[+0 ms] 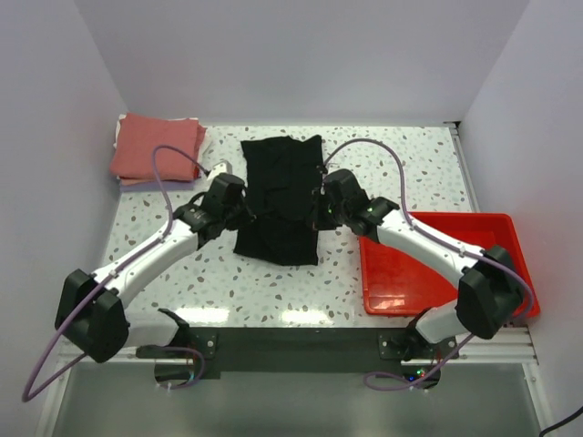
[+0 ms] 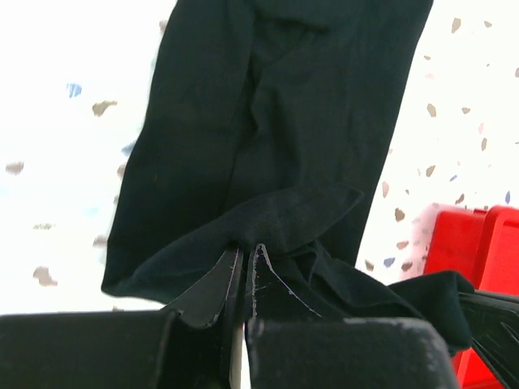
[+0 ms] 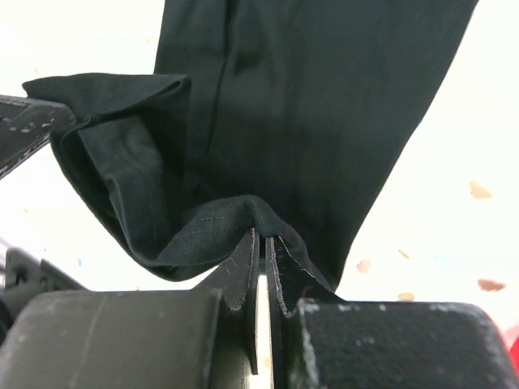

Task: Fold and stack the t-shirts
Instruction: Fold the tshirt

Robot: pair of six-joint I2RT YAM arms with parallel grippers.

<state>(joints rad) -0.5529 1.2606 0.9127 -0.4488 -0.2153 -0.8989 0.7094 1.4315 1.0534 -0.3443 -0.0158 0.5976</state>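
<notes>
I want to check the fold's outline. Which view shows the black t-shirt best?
Top external: nearly the whole black t-shirt shows, edge to edge. The wrist views each show only a pinched fold and part of the cloth beyond.

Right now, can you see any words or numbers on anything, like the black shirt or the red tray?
There are no words, numbers or signs to read in any view.
black t-shirt: plain, no print or label showing.
red tray: no writing.
folded salmon-red shirts: plain.
left hand and right hand: only pale scuffs, no letters.
</notes>
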